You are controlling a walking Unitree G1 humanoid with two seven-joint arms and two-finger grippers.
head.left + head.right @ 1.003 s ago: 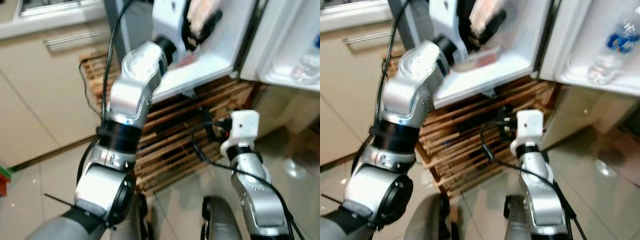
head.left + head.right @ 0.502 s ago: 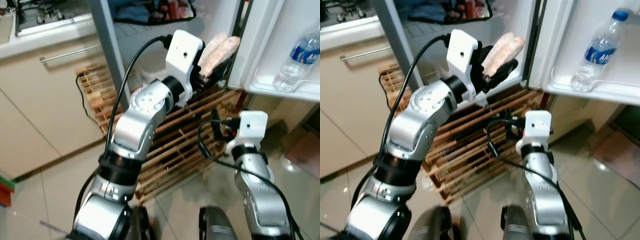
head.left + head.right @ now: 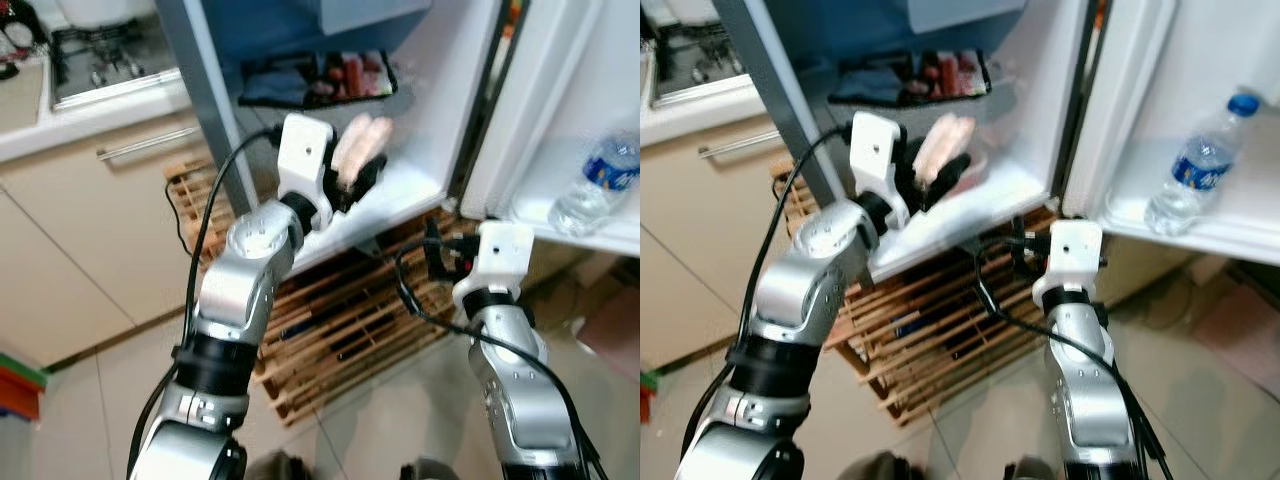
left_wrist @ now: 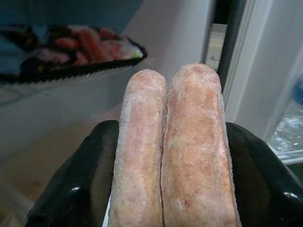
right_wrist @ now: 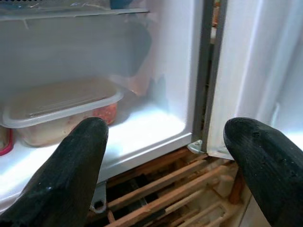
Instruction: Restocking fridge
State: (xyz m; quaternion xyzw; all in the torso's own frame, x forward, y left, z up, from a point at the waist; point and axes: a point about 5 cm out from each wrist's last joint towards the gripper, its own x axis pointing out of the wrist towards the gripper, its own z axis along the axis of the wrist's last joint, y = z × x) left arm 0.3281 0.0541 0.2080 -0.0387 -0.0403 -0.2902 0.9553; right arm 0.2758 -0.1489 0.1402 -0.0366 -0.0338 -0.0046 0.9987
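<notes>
1. Pink sausages [image 4: 173, 151], two side by side, are pinched by your left gripper [image 3: 352, 178], long axis running out along the fingers.
2. The fridge shelf [image 3: 410, 190] lies just ahead and below.
3. Your right gripper [image 5: 165, 165] hangs spread, lower.

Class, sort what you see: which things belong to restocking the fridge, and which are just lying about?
Part of the job:
left gripper
sausages
fridge shelf

Just lying about:
wooden rack
stove
water bottle
right gripper, idle

Head stereo pair down over open fridge [image 3: 420, 190]; wrist cameras close inside.
</notes>
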